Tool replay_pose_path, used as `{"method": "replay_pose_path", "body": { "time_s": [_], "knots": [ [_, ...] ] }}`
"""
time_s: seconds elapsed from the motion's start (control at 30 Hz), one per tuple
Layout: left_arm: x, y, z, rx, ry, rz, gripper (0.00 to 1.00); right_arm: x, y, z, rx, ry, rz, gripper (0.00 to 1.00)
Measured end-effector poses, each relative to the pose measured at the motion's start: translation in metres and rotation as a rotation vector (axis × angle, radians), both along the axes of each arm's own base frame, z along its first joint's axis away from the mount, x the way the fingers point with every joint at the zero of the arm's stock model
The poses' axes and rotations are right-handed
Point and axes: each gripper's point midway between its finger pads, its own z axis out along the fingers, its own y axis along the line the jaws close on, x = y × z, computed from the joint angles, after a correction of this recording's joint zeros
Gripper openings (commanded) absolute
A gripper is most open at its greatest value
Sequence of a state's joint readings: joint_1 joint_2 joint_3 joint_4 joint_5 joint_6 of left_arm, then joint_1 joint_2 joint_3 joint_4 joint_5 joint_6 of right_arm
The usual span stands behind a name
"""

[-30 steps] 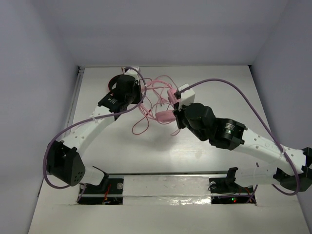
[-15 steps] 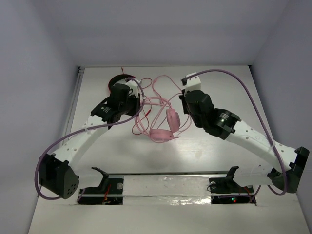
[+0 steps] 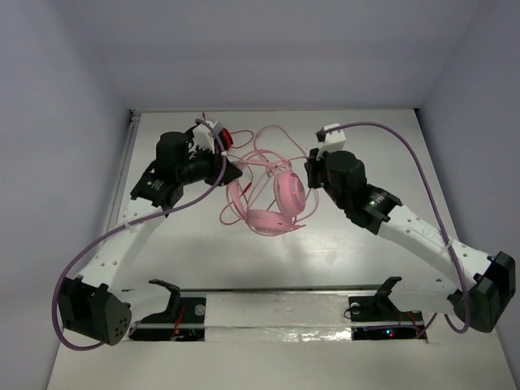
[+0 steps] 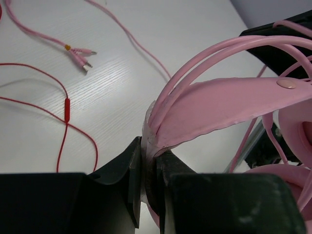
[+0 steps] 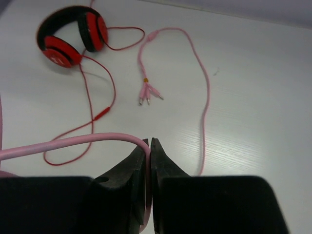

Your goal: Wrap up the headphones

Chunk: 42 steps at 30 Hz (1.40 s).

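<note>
the white table [image 3: 366, 146] bears everything but the pink headphones. the pink headphones [image 3: 286, 192] hang in the air over mid-table between the two wrists, one cup low and nearer the arm bases, the other raised just beside the right wrist. the left gripper [image 4: 148, 157] is clamped on the end of their headband [image 4: 229, 105], jaws squeezed tight against it. the right gripper [image 5: 149, 146] pinches a strand of the pink cable [image 5: 208, 92], jaws almost touching with the cord between them. the red-and-black headphones [image 5: 68, 34] lie at the far left, apart from the pink set, their red cable [image 5: 90, 114] looping over the table. the pink cable's split plugs [image 5: 148, 96] rest near that red cord.
</note>
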<state>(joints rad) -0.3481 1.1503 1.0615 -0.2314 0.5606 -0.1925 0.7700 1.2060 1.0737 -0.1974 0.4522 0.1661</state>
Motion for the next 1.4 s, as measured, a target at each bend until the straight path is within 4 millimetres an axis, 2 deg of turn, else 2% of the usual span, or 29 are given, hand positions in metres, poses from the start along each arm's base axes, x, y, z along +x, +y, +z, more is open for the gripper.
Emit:
{"method": "replay_pose_path", "body": {
  "time_s": [0.07, 0.17, 0.3, 0.4, 0.6, 0.8, 0.93, 1.03, 1.1, 1.23, 1.4],
  "knots": [
    [-0.001, -0.003, 0.008, -0.040, -0.005, -0.019, 0.00, 0.000, 0.005, 0.007, 0.069, -0.021, 0.033, 0.20],
    [-0.005, -0.011, 0.018, -0.093, -0.010, -0.063, 0.00, 0.001, 0.007, 0.010, 0.161, -0.045, 0.081, 0.23],
    [-0.012, -0.018, 0.033, -0.161, -0.008, -0.107, 0.00, -0.002, 0.028, 0.001, 0.257, -0.044, 0.192, 0.36],
    [-0.015, -0.019, 0.049, -0.214, -0.018, -0.122, 0.00, -0.008, 0.048, -0.016, 0.312, -0.020, 0.287, 0.42],
    [-0.013, -0.017, 0.094, -0.301, -0.070, -0.118, 0.00, -0.009, 0.073, -0.049, 0.368, 0.021, 0.381, 0.43],
    [-0.009, -0.004, 0.136, -0.371, -0.130, -0.083, 0.00, -0.006, 0.081, -0.088, 0.380, 0.059, 0.388, 0.51],
    [-0.013, -0.004, 0.162, -0.414, -0.161, -0.095, 0.00, 0.001, 0.087, -0.113, 0.363, 0.096, 0.382, 0.55],
    [-0.018, -0.005, 0.175, -0.434, -0.174, -0.118, 0.00, 0.006, 0.088, -0.129, 0.340, 0.119, 0.369, 0.58],
    [-0.021, -0.006, 0.179, -0.443, -0.174, -0.128, 0.00, 0.011, 0.089, -0.132, 0.325, 0.117, 0.361, 0.59],
    [-0.024, -0.007, 0.183, -0.451, -0.167, -0.141, 0.00, 0.021, 0.092, -0.124, 0.315, 0.083, 0.356, 0.59],
    [-0.029, -0.007, 0.196, -0.468, -0.171, -0.155, 0.00, 0.033, 0.098, -0.116, 0.304, 0.048, 0.363, 0.54]
  ]
}}
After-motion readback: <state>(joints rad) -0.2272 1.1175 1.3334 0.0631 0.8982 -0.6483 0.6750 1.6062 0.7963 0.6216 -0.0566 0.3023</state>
